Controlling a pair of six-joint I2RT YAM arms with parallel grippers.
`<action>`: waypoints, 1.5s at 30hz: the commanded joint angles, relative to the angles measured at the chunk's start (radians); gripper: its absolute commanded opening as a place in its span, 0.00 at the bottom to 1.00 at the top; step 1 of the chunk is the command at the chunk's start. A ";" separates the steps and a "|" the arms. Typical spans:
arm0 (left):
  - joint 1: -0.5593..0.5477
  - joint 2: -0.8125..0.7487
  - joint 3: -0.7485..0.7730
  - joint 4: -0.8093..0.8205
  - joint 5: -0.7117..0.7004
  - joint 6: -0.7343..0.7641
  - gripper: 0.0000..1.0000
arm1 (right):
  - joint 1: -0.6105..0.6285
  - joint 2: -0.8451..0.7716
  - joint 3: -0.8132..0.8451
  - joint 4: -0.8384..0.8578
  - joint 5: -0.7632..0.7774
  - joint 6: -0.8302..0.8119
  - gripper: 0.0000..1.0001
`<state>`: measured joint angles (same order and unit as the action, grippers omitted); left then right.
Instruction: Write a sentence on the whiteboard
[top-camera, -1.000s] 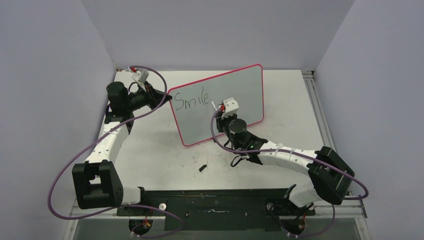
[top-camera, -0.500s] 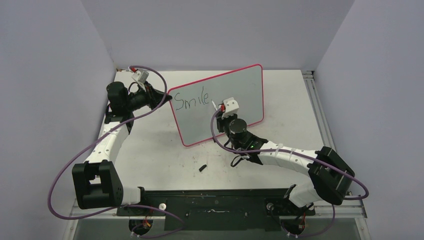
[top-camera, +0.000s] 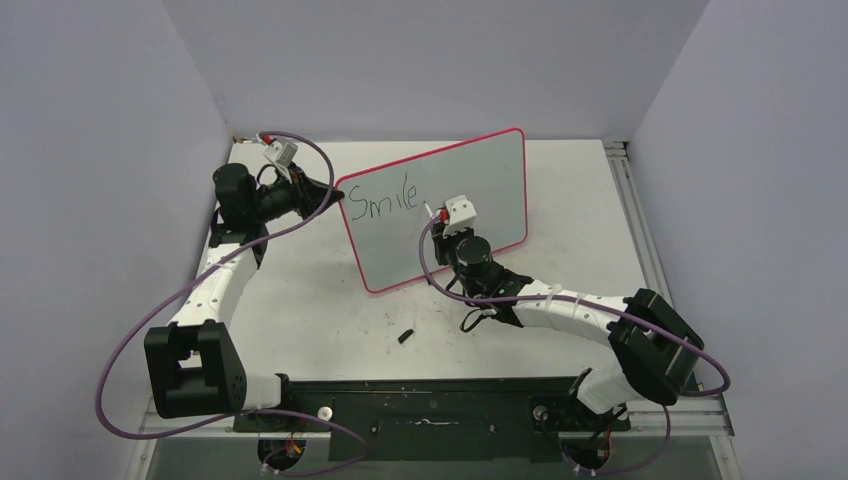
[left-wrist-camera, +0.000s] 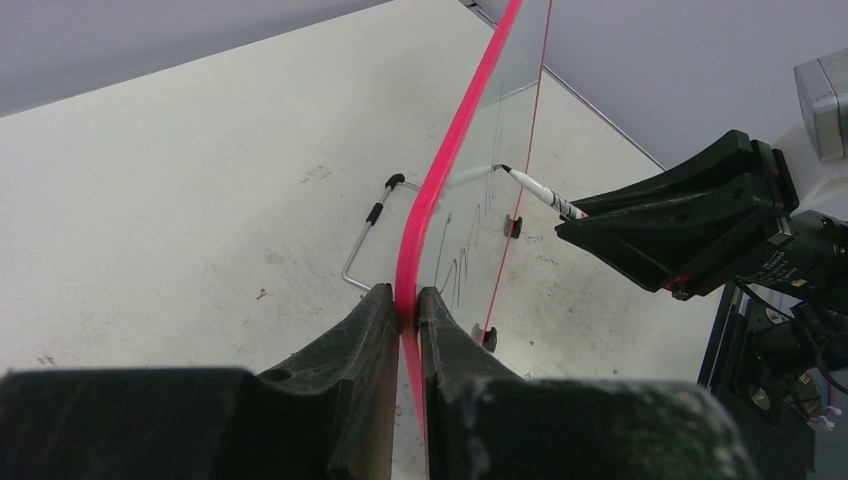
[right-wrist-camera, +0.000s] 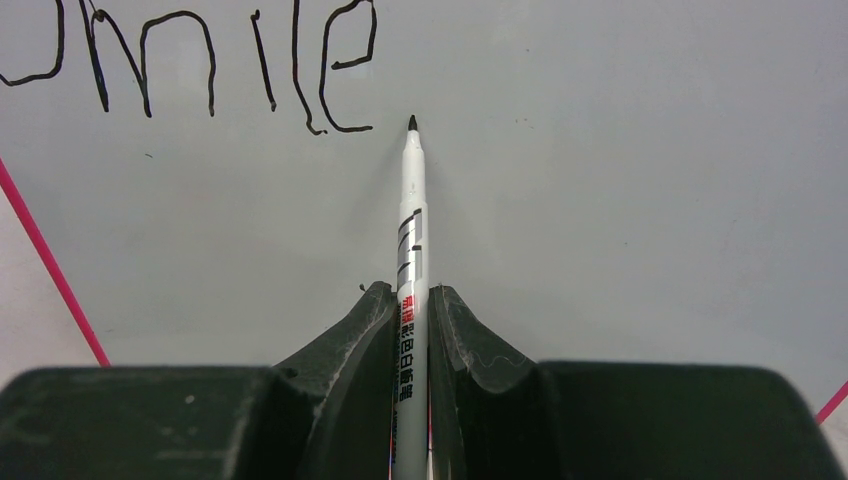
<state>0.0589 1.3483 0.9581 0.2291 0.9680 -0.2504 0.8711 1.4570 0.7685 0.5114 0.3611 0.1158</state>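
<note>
Moved since earlier: only the right arm (top-camera: 560, 305); its elbow block and forearm sit slightly further left, while board, marker tip and left arm look unchanged.
Whiteboard (top-camera: 475, 175): stands near upright on the tabletop (top-camera: 300, 300), its pink-red left rim between the left jaws and its glossy face straight ahead of the right jaws.
Writing (top-camera: 390, 200): "Smile" in black, ahead of the right jaws and to their left.
Marker (right-wrist-camera: 412, 230): white barrel runs straight out from between the right jaws; its black tip meets its own reflection on the face, just beside the final "e".
Right gripper (right-wrist-camera: 411, 300): closed tight on the marker barrel.
Right arm pose: elbow folded at the near right, forearm reaching left and low, wrist aimed at the board's face.
Left gripper (left-wrist-camera: 408, 300): pinched shut on the whiteboard's rim, one finger on each side.
Left arm (top-camera: 215, 290) pose: forearm runs away along the left side, wrist turned right toward the board's edge.
Wire stand (left-wrist-camera: 368, 240): beyond the left jaws, behind the board.
Small black object (top-camera: 405, 336): on the tabletop, well behind the right jaws; too small to identify.
</note>
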 joint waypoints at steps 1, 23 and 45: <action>0.004 -0.029 0.004 0.003 0.017 0.014 0.00 | -0.007 0.009 0.029 0.015 -0.005 0.017 0.05; 0.005 -0.036 0.002 0.003 0.017 0.014 0.00 | 0.050 -0.054 0.007 -0.019 -0.009 0.042 0.05; 0.005 -0.038 -0.003 0.007 0.014 0.013 0.00 | -0.076 -0.212 0.011 -0.095 -0.119 -0.008 0.05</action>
<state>0.0597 1.3418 0.9577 0.2241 0.9733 -0.2508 0.8349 1.2636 0.7681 0.3981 0.3012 0.1349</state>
